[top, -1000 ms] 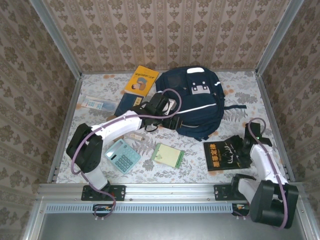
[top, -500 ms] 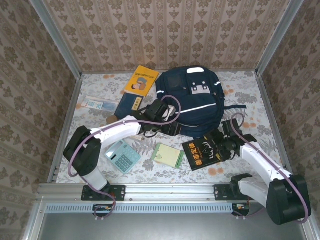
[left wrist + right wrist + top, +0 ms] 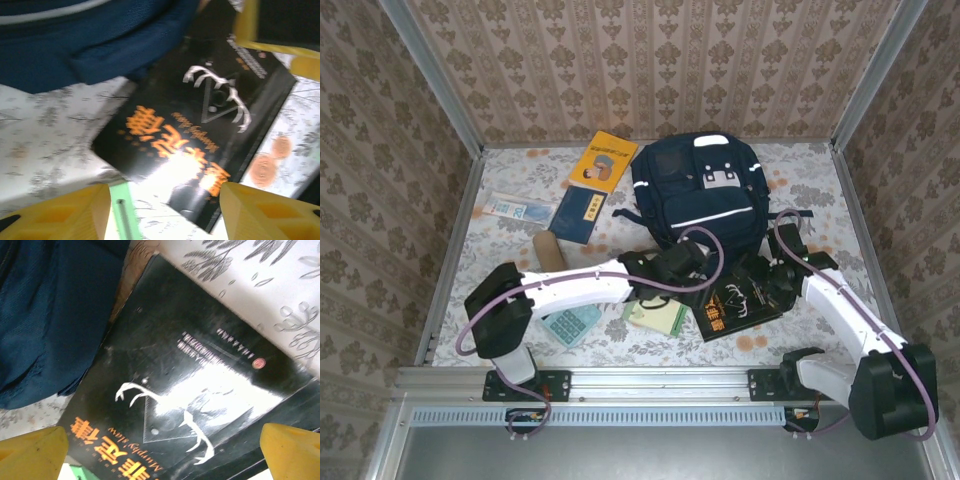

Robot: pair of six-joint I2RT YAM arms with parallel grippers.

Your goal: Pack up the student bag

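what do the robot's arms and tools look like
Left arm and right arm: white links, black joints and bases, a looping purple cable on each. Left tool and right tool have blunt yellow fingers.

Ahead of my left claw [image 3: 162, 210] the black book [image 3: 200, 145] is smeared with blur; beneath my right claw [image 3: 162, 450] its near end runs out of frame.

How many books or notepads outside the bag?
4: yellow book far-left of the student bag, navy book nearer, black book in front, green notepad beside that. More may be hidden.
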